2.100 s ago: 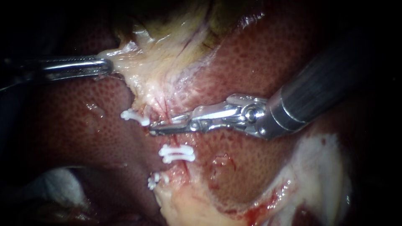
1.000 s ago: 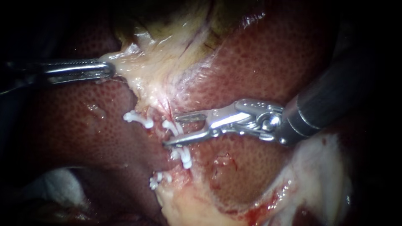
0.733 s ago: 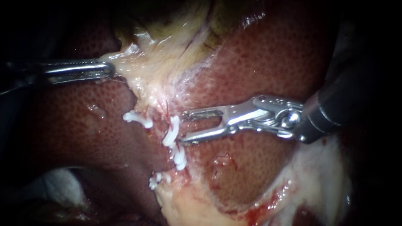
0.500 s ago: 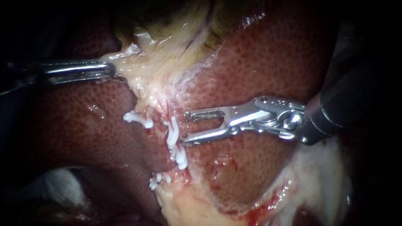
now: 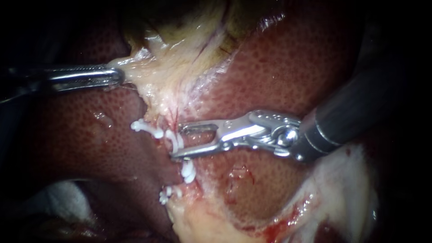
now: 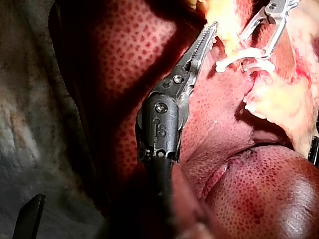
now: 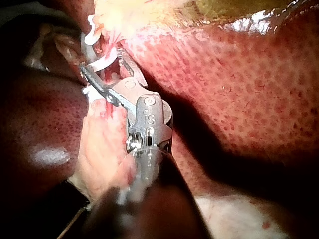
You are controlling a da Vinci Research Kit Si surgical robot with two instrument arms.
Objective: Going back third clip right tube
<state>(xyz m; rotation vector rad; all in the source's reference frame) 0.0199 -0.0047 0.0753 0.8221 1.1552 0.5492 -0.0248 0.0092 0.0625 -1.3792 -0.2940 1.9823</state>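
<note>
Right tool (image 5: 176,142) has its 2 jaws apart, tips on both sides of the white clip (image 5: 173,137) on the right tube (image 5: 174,121). Pull straight back, jaws wide, so nothing snags. Left wrist view: left tool (image 6: 212,31) is clamped on pale tissue (image 6: 225,19). Right wrist view: the right shaft leans toward the clip.

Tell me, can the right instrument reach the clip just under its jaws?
Probably yes: the right instrument, jaws open, hangs beside that clip, nothing lies between, and the left instrument grips pale tissue far off.
</note>
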